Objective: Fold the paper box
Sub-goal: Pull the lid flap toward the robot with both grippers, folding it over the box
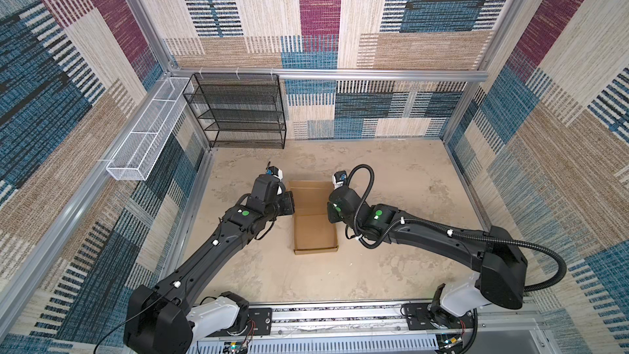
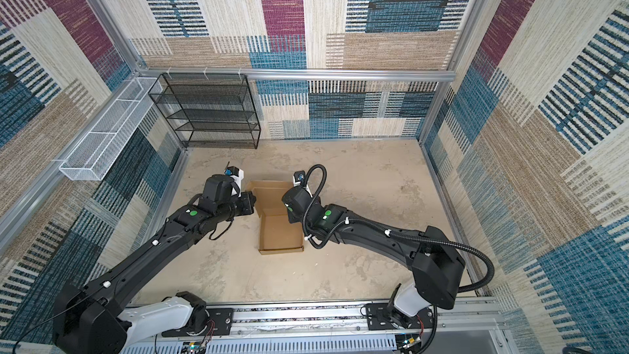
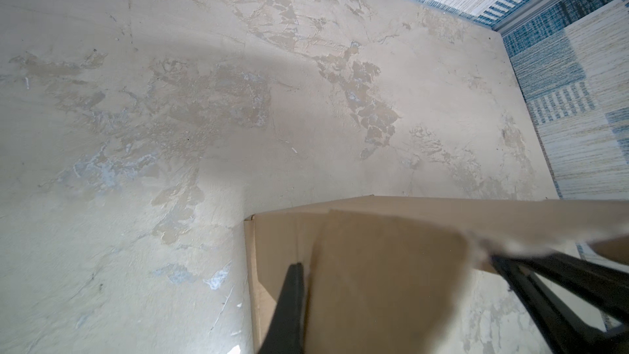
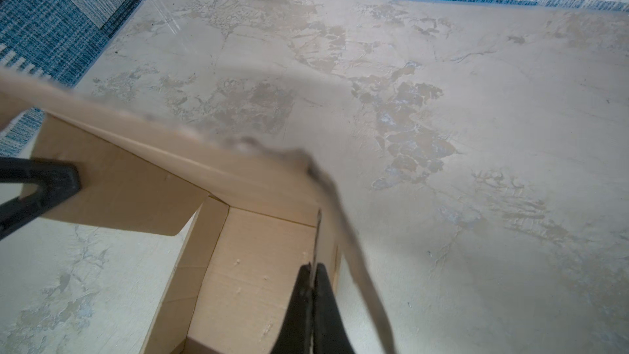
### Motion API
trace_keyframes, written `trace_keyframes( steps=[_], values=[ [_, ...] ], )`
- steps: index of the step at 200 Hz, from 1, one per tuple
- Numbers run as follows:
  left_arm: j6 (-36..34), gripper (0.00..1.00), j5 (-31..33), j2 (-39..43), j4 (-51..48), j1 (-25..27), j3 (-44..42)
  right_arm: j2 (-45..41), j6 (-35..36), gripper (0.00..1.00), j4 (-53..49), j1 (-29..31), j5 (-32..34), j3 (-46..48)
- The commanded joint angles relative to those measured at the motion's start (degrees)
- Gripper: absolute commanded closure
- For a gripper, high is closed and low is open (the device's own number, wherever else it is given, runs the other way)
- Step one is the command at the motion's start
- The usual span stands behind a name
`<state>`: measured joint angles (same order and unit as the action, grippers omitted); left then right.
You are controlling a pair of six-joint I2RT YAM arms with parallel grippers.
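Note:
The paper box [image 1: 315,233] [image 2: 280,233] is a shallow brown cardboard tray in the middle of the table, with its lid panel raised at the far end. My left gripper [image 1: 291,202] [image 3: 303,267] is at the lid's left side flap [image 3: 384,284] and shut on it. One black finger [image 3: 289,304] shows there; the flap hides the other. My right gripper [image 1: 331,214] [image 4: 311,267] is shut on the lid's right side flap. The tray's inside [image 4: 258,267] is empty.
A black mesh shelf [image 1: 241,110] stands against the back wall at the left. A white mesh basket [image 1: 146,131] hangs along the left wall. An aluminium rail [image 1: 340,315] with both arm bases runs along the front edge. Patterned walls close in the beige table [image 1: 408,199].

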<state>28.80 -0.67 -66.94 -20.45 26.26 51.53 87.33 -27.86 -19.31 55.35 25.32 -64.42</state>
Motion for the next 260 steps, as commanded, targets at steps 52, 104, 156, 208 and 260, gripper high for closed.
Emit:
trace_keyframes(
  steps=[52, 104, 156, 208, 260],
  values=[
    [6.53, 0.97, -0.92, 3.84, 3.11, 1.95, -5.6, -0.56, -3.08, 0.96, -2.5, 2.48, -2.31, 2.06],
    [8.42, 0.97, 0.19, 7.02, 3.13, 3.22, -7.39, -0.93, -4.02, 0.96, -2.39, 4.1, -1.11, 2.54],
    [10.14, 0.97, 1.86, 8.89, 3.65, 5.37, -9.89, -1.71, -5.36, 0.96, -2.4, 5.72, -0.01, 4.19],
    [12.49, 0.93, 5.07, 11.48, 4.98, 8.05, -13.12, -2.15, -6.06, 0.96, -2.9, 7.0, 0.96, 5.03],
    [13.77, 0.91, 6.02, 14.77, 4.98, 9.24, -16.68, -3.33, -7.25, 0.96, -2.91, 8.14, 1.75, 6.93]
  ],
)
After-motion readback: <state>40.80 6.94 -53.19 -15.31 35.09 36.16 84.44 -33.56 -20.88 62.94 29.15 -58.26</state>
